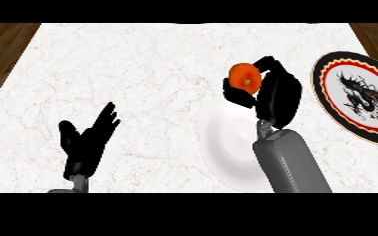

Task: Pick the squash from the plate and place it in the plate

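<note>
at the lower left the robot's black left hand [87, 142] rests above the white marbled stone counter [148, 70], fingers straight and spread, pointing up and holding nothing. strips of dark wooden floor [13, 42] show past the counter's far corners. right of the middle lies a plain white round plate [221, 142], pale against the marble and partly covered by the grey right forearm [291, 162] that comes up from the lower edge. above that plate's far rim the black right hand [277, 95] has its fingers and thumb curled round the small round orange squash [244, 77], which sits in the hand off the counter. at the right edge lies a second round plate [336, 67] with a red, black and cream rim and a black dragon figure in its white middle, partly cut off by the view.
</note>
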You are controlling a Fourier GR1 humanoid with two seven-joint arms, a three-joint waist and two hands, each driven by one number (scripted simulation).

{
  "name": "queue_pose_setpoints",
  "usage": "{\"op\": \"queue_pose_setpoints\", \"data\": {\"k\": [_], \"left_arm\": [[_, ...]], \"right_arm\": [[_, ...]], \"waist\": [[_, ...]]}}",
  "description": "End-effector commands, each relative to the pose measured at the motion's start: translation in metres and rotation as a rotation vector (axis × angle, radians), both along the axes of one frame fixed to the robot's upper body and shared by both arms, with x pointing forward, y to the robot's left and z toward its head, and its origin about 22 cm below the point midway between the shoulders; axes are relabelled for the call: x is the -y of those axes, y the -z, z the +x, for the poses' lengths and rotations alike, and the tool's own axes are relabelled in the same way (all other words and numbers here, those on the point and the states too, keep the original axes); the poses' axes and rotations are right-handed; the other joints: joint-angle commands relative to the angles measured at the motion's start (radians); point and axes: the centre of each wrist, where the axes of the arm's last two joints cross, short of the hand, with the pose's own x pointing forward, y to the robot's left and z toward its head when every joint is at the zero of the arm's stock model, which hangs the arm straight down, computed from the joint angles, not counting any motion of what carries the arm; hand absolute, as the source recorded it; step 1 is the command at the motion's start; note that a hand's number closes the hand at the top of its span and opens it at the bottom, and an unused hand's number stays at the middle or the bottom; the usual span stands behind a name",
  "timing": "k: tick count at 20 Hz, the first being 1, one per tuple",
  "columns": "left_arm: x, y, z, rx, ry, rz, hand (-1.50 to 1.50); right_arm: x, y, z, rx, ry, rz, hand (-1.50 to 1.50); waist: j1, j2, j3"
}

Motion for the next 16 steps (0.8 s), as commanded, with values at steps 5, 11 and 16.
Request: {"op": "queue_pose_setpoints", "data": {"k": [5,11,16], "left_arm": [[0.006,-0.004,0.006,-0.017,-0.018,0.003,0.00],[0.005,-0.007,-0.006,-0.020,0.008,0.002,0.00],[0.015,0.012,-0.001,-0.036,0.001,0.004,0.00]], "right_arm": [[0.028,0.000,-0.011,0.218,0.221,0.176,1.50],[0.092,0.013,-0.007,0.336,0.326,0.183,1.50],[0.159,0.029,-0.011,0.365,0.420,0.083,1.50]], "waist": [[-0.002,0.006,-0.002],[0.006,0.007,-0.001],[0.001,0.010,-0.001]]}}
